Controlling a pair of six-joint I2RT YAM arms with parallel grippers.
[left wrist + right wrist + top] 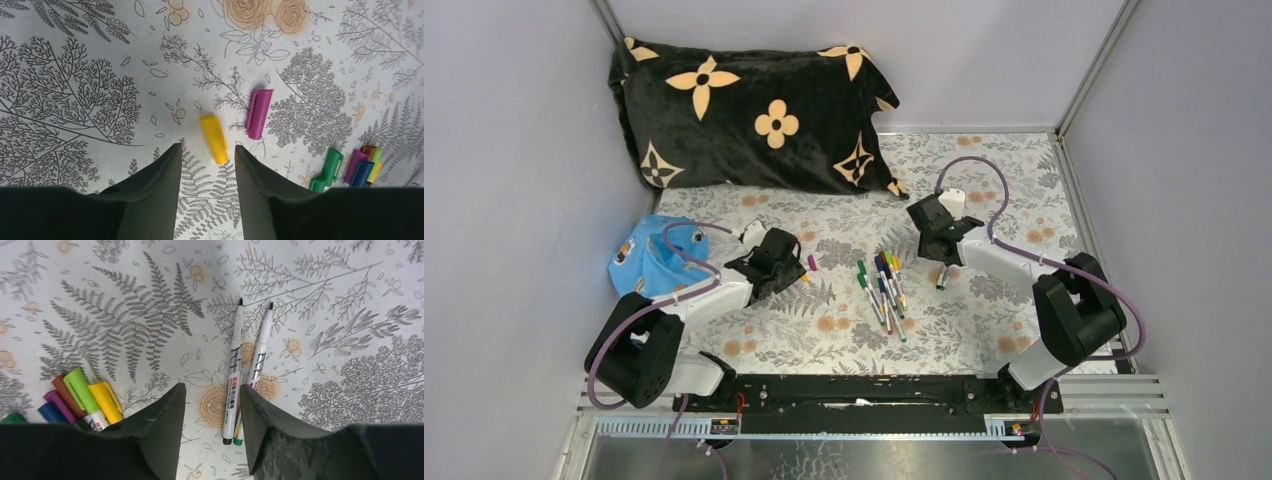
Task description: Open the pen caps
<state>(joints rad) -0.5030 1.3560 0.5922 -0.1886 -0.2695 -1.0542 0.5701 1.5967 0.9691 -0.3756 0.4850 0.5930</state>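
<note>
Your capped pens (882, 290) lie in a loose bundle at the centre of the top view, side by side on the worktop (984, 330). They show at the lower right of the left wrist view and the lower left of the right wrist view.

Both grippers stand open and hold nothing. The left gripper (207, 147) has its jaws moderately apart. A yellow cap (214, 139) lies loose on the worktop just at its fingertips, and a purple cap (259, 113) lies just beside that, up and to the right. The right gripper (213, 386) is a little wider. Two uncapped pens (235, 370) lie flat in the middle of its view, tips pointing to the top of the frame.

Expect these pens to be very light, stiff and smooth, so they will likely roll or skid when nudged. The caps look press-fitted.

Take the barrel near its middle with one gripper and pinch the coloured cap across its width with the other. Then pull straight along the pen's axis. Squeeze firmly, because the plastic looks slippery, and choose a pen on the bundle's outer edge, where the neighbours crowd it least.
</note>
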